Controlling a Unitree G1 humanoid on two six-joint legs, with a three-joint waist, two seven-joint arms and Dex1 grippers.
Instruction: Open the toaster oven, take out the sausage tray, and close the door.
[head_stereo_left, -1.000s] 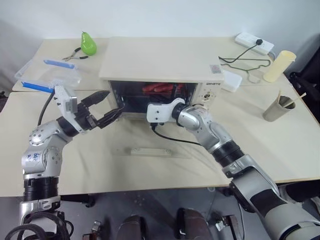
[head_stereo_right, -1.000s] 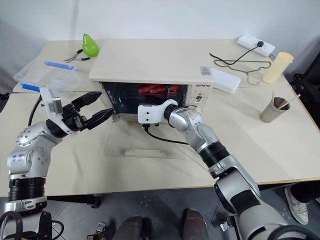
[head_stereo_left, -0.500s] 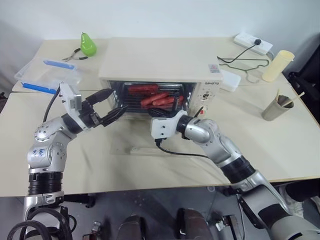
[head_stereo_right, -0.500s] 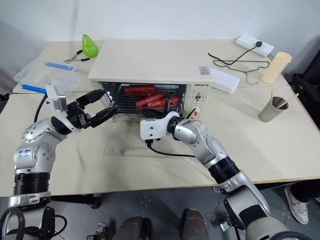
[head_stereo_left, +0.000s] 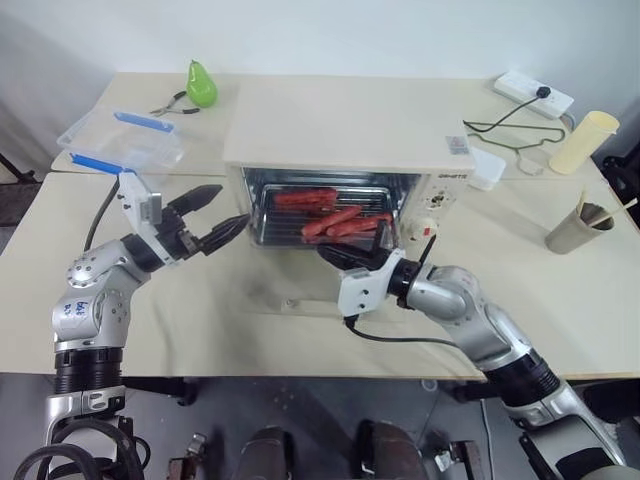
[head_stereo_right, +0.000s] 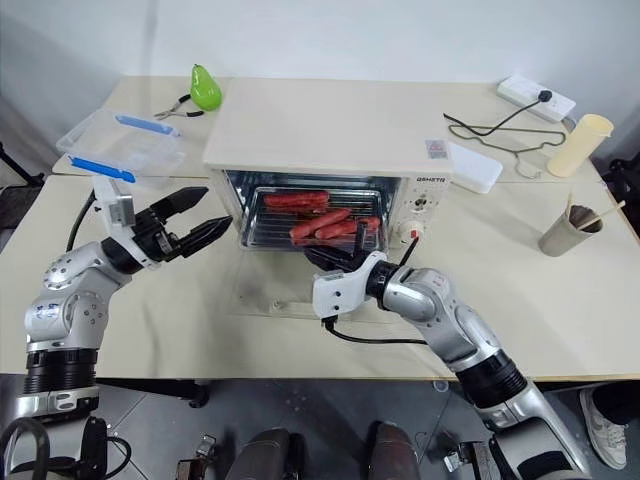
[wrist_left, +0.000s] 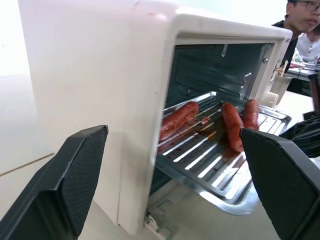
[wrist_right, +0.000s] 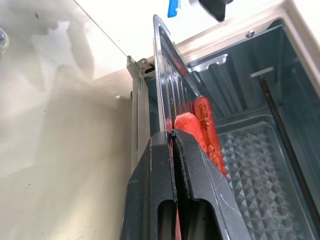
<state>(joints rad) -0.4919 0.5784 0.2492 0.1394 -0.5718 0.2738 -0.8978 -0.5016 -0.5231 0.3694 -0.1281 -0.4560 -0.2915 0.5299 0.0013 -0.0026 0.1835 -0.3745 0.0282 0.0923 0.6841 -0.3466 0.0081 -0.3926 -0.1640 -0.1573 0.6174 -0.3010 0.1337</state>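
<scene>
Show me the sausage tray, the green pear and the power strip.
sausage tray (head_stereo_right: 262, 238): right eye view, left rim.
green pear (head_stereo_right: 206, 90): right eye view, body.
power strip (head_stereo_right: 536, 97): right eye view, top face.

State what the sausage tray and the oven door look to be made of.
Sausage tray: shiny silver metal, likely steel or aluminium; it mirrors light and has ridged slots. Door: clear glass panel, lying flat with the tabletop visible through it; its bar handle looks like cream plastic.

Left gripper (head_stereo_left: 228, 209): arm bent at the elbow, forearm reaching forward and inward, fingers spread wide, nothing between them. Right gripper (head_stereo_right: 322, 256): arm extended forward and inward, wrist roughly level, fingers (wrist_right: 165, 170) pressed together on the sausage tray's (head_stereo_right: 262, 240) front rim.
</scene>
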